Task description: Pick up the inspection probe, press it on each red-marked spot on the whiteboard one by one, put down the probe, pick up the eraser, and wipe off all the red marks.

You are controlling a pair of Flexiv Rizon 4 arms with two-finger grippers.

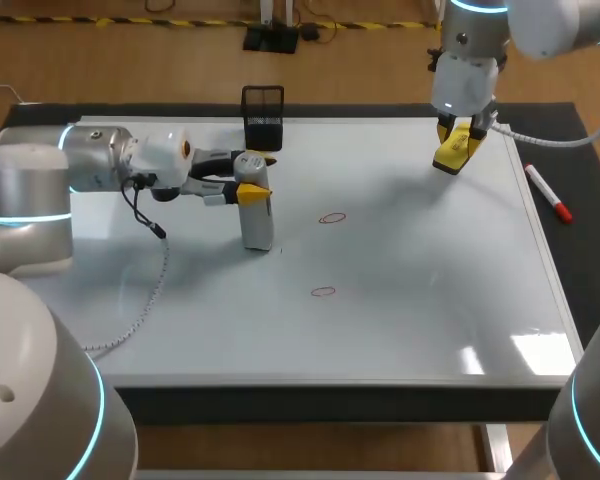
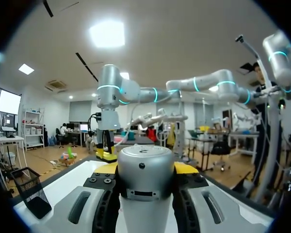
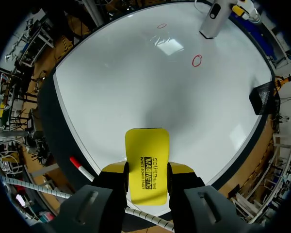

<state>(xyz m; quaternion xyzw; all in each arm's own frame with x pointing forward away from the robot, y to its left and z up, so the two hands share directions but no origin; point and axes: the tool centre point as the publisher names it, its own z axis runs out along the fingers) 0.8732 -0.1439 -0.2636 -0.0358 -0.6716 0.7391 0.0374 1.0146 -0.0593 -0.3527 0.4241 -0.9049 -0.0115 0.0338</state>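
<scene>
**Left gripper loaded, slip risk ahead**

It is clamped on the silver cylindrical probe, which stands upright left of centre on the white whiteboard, clear of both red rings. A tilted press could make it skid. The right gripper, upper right, grips the yellow block eraser; lowered early, it would wipe marks not yet probed.

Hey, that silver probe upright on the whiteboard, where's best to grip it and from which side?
Grip the probe round its upper body, level from the side, pinching opposite flanks. It stands upright on the whiteboard and is round, so a side pinch likely keeps it vertical. The left gripper holds it so.
</scene>
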